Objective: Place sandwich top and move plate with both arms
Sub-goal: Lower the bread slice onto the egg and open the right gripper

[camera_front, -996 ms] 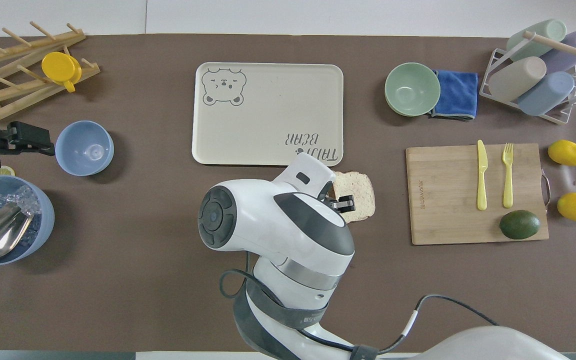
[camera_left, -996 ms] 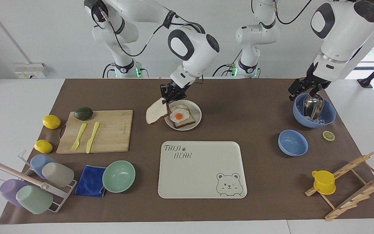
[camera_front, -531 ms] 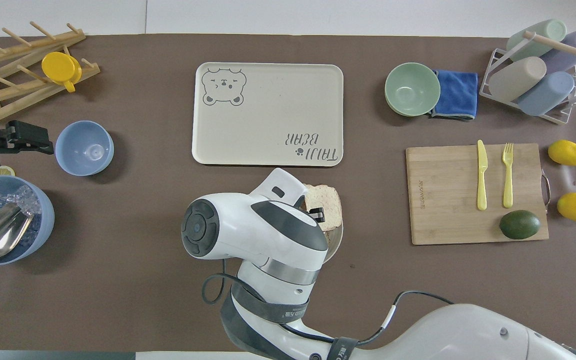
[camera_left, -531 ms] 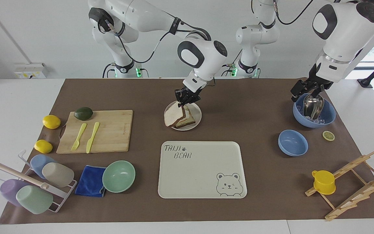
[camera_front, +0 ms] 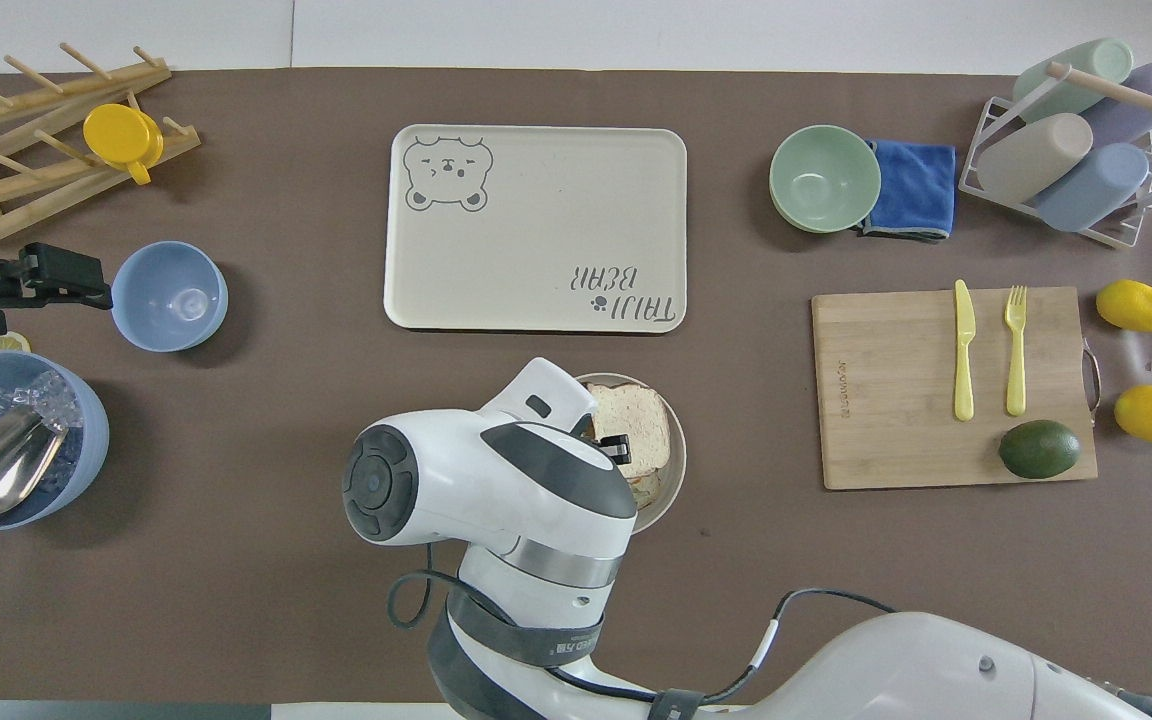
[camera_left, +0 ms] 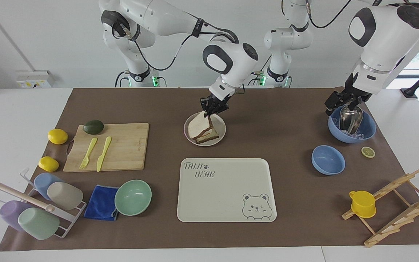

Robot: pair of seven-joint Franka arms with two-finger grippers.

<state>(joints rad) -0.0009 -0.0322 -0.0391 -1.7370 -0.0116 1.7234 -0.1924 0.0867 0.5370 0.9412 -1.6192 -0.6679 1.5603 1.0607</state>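
Observation:
The sandwich top [camera_left: 198, 125] is a pale speckled bread slice, held tilted over the plate [camera_left: 222, 128]. Its low end lies on the darker toast [camera_left: 211, 137], and the fried egg is hidden beneath it. My right gripper [camera_left: 211, 109] is shut on the slice's raised edge, the edge nearer to the robots. From overhead, the slice [camera_front: 641, 425] covers most of the plate [camera_front: 675, 470], and the right arm's wrist hides part of both beside the right gripper [camera_front: 614, 447]. My left gripper [camera_left: 340, 102] waits open over the rim of the ice bowl and holds nothing.
The cream bear tray [camera_left: 227, 189] lies farther from the robots than the plate. A blue bowl [camera_left: 351, 125] with ice and a metal scoop sits under the left gripper, with a smaller blue bowl [camera_left: 327, 160] beside it. The cutting board [camera_left: 111, 145] lies toward the right arm's end.
The right gripper has carried the slice from beside the plate to over it and lowered it onto the egg and toast. The left arm has hardly moved.

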